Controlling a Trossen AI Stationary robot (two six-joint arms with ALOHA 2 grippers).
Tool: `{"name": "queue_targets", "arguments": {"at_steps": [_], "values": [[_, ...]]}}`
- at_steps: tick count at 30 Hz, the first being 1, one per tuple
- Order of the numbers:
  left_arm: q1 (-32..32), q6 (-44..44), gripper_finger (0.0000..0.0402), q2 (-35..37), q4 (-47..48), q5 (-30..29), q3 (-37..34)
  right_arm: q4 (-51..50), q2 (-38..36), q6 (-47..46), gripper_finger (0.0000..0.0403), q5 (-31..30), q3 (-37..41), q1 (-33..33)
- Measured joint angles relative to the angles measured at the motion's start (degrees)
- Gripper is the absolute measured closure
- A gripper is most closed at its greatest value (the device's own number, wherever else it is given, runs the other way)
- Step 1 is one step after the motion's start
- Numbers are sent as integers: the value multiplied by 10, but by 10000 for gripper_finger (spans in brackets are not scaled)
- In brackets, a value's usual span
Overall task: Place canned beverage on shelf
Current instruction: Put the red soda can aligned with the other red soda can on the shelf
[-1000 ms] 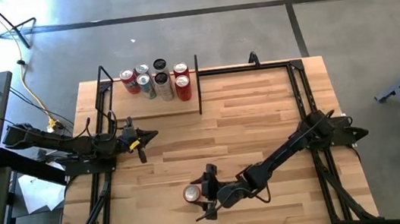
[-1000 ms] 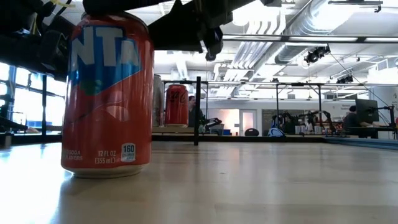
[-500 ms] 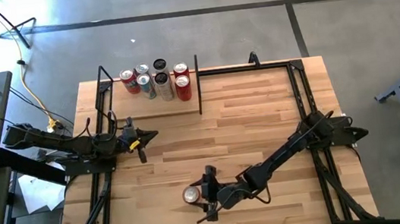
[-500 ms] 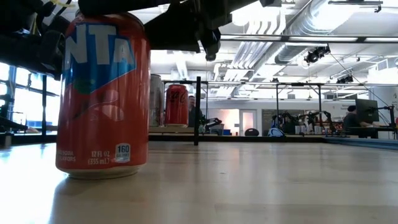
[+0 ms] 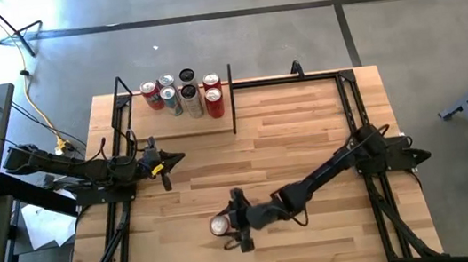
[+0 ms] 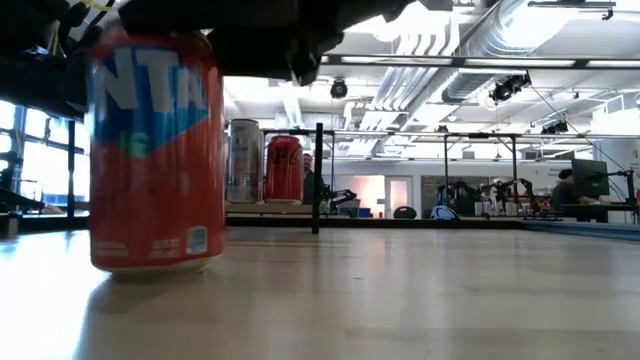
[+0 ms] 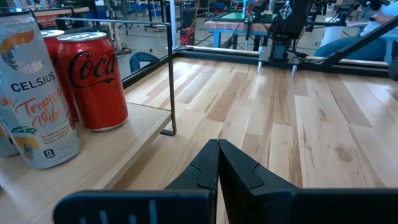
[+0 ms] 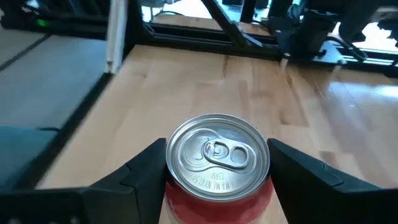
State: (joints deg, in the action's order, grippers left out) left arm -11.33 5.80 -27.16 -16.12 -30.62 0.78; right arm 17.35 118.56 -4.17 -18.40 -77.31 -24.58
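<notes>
Since the earlier frame, right gripper [image 5: 230,224] has advanced; its fingers flank the orange can [image 8: 217,163] at near centre, clamped on it. Left gripper [image 7: 217,163], shut, waits near the far-left shelf [image 5: 181,124].

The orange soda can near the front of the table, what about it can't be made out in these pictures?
- Orange soda can: brand name wraps out of sight round its left side in the low view, its small print blurred.
- Its top is hidden there by the dark right arm.
- High view: only the silver lid shows, with the right tool around it; contact cannot be told.
- Right wrist view: the base lies below the bottom edge.
</notes>
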Motion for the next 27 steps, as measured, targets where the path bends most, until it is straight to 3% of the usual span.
{"name": "queue_targets", "arguments": {"at_steps": [6, 16, 27], "values": [[0, 0, 402, 0, 0, 0, 0, -4, -13, 62, 174, 55, 2, 51], [0, 0, 402, 0, 0, 0, 0, 1, -14, 113, 174, 208, 2, 164], [0, 0, 402, 0, -8, 0, 0, 1, -16, 122, 174, 349, 1, 289]]}}
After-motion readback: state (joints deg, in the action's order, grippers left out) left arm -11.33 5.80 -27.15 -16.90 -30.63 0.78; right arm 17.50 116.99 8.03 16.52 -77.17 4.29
